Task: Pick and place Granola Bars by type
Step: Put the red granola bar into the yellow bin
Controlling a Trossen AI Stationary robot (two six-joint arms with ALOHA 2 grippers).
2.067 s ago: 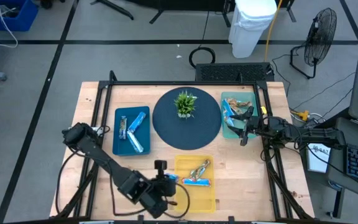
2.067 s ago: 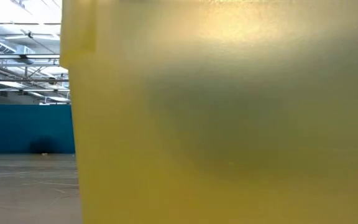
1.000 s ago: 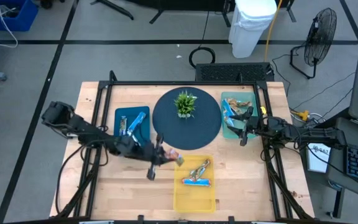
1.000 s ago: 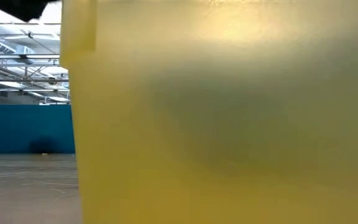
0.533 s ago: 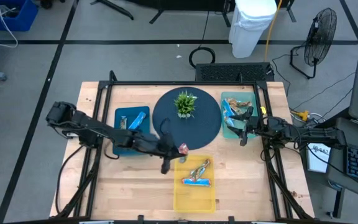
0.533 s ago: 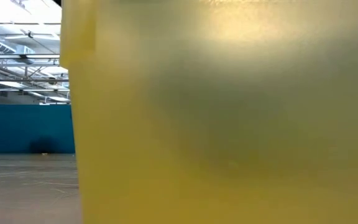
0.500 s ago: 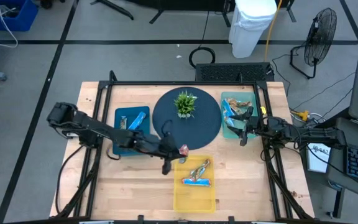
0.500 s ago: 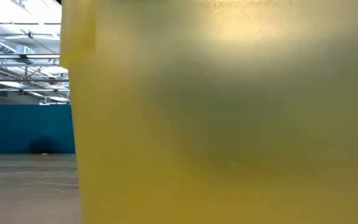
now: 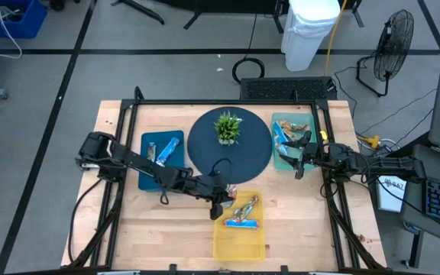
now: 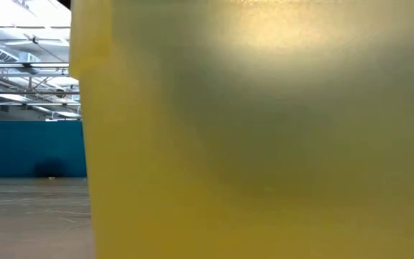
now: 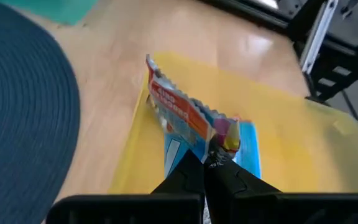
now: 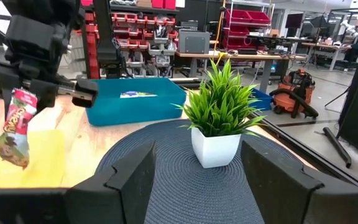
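My left gripper [image 9: 221, 195] is shut on an orange-red wrapped granola bar [image 9: 230, 190] above the far-left corner of the yellow tray [image 9: 239, 241]. That tray holds an orange-brown bar [image 9: 244, 206] and a blue bar [image 9: 241, 223]. The blue tray [image 9: 143, 165] on the left holds blue bars [image 9: 168, 147]. The teal tray [image 9: 278, 162] on the right holds mixed bars [image 9: 283, 137]. My right gripper [image 12: 197, 186] hovers open over the teal tray, touching nothing. The low view shows mostly the yellow tray's wall [image 10: 250, 144]. My left gripper pinches the orange-red bar by one crimped end [image 11: 221, 140] between its two fingers [image 11: 188, 174], tilted well away from straight down. The bar [image 12: 14, 127] hangs below the fingers, lifted clear over the yellow tray.
A round dark mat [image 9: 243, 156] with a small green plant [image 9: 228, 126] sits mid-table, just beyond the left gripper. A black frame rail [image 9: 128, 137] runs along the table's sides. Bare wood [image 9: 166, 221] lies left of the yellow tray.
My left gripper, still shut on the orange-red bar, has travelled from over the yellow tray's left side a little toward the table's right and toward the far edge, reaching the yellow tray's far-left corner. The bar has stayed lifted and moved with it.
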